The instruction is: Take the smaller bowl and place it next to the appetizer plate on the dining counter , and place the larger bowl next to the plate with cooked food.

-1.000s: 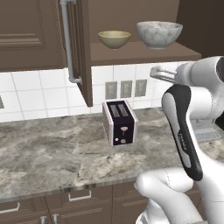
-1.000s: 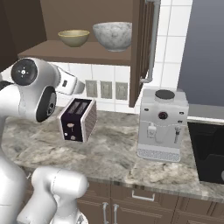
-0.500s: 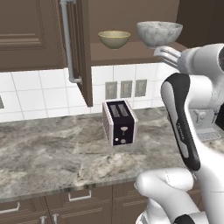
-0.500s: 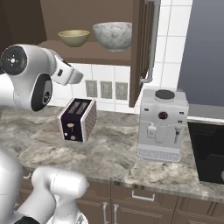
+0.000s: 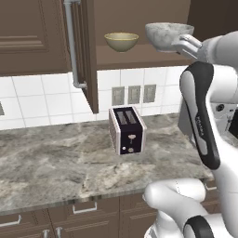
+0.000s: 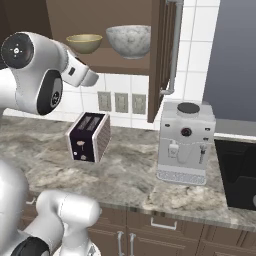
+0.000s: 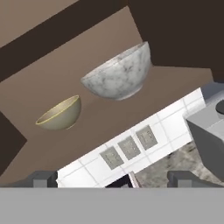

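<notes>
On the open cabinet's shelf stand two bowls. The smaller bowl is olive-tan with a pale rim. Right of it stands the larger bowl, grey-white and marbled. My gripper is raised to shelf height, just in front of the larger bowl and short of it. Its fingertips stand wide apart, open, with nothing between them. The dining counter, the appetizer plate and the plate with cooked food are out of view.
A dark toaster stands on the marbled counter below the shelf. A grey coffee machine stands to its right. The cabinet door hangs open beside the shelf. Wall outlets sit below the shelf.
My hand has risen from below the shelf's edge to the height of the larger bowl and closer to it. Both bowls stayed put; the gripper stayed open.
</notes>
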